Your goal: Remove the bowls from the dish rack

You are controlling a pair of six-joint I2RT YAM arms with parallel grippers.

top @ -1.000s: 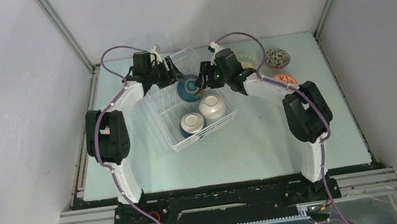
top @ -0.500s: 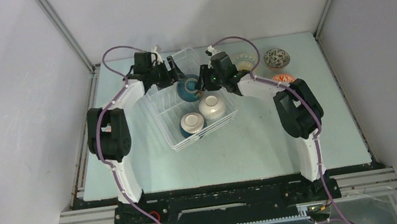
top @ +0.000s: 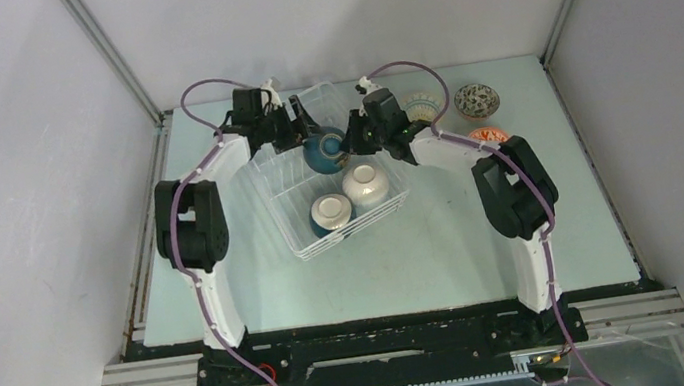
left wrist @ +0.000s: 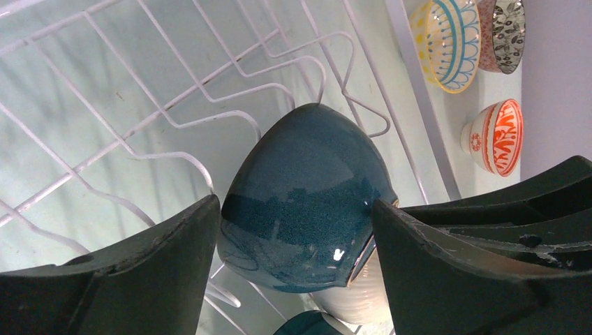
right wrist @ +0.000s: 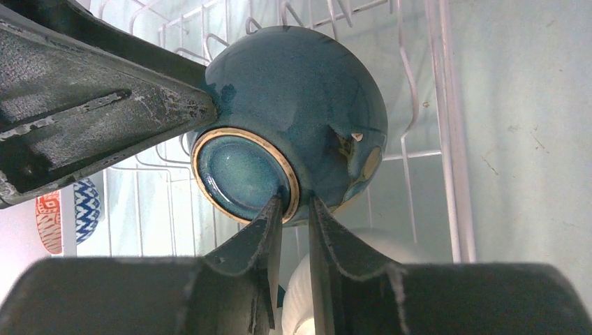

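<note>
The white wire dish rack stands mid-table. A dark teal bowl lies on its side at the rack's far end. My right gripper is shut on the bowl's gold-edged foot ring; in the right wrist view the gripper pinches that ring on the bowl. My left gripper is open, its jaws wide on either side of the bowl, tips at its sides. A white bowl and a teal-and-white bowl sit upside down nearer in the rack.
Outside the rack at the back right stand a yellow-and-blue bowl, a speckled bowl and a red-patterned bowl. A blue zigzag bowl shows in the right wrist view. Grey walls close the sides and back.
My left gripper has moved right, closing in around the teal bowl. The right arm has drawn in slightly, and its gripper has closed on the bowl's foot ring. The bowls have not moved.
</note>
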